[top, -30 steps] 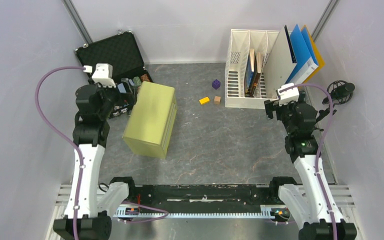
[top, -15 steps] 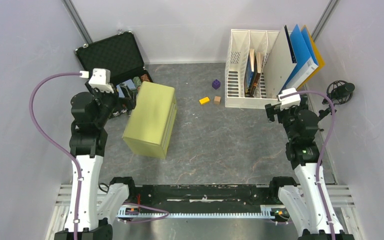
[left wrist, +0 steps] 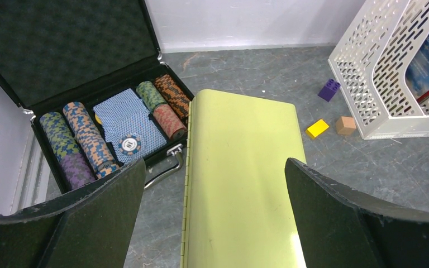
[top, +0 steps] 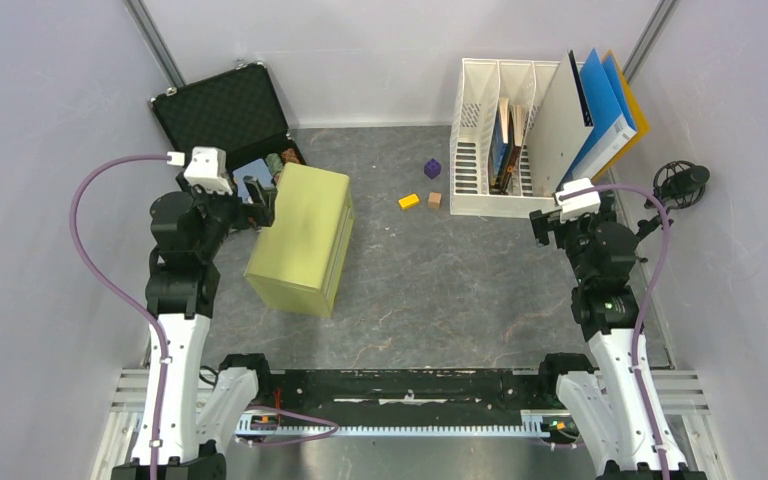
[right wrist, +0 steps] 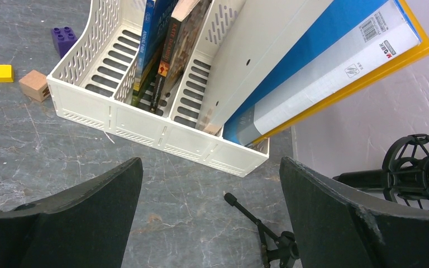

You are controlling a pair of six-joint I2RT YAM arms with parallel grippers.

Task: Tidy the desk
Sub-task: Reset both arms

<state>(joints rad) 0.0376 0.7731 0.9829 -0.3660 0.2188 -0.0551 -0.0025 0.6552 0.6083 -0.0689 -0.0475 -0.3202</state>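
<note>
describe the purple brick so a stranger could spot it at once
Find the white file rack at the far right of the desk. Three small blocks lie just left of it; the purple brick is farthest back. Only it has studs on top, unlike the yellow block and tan cube.

The desk (top: 430,300) lies open across its centre and near edge. By the left edge, a yellow-green drawer cabinet (top: 302,238) stands just beside an open poker chip case (top: 225,110) in the far-left corner. A white file rack (top: 490,150) fills the far-right corner, with three small blocks (top: 434,200) near its left side.
</note>
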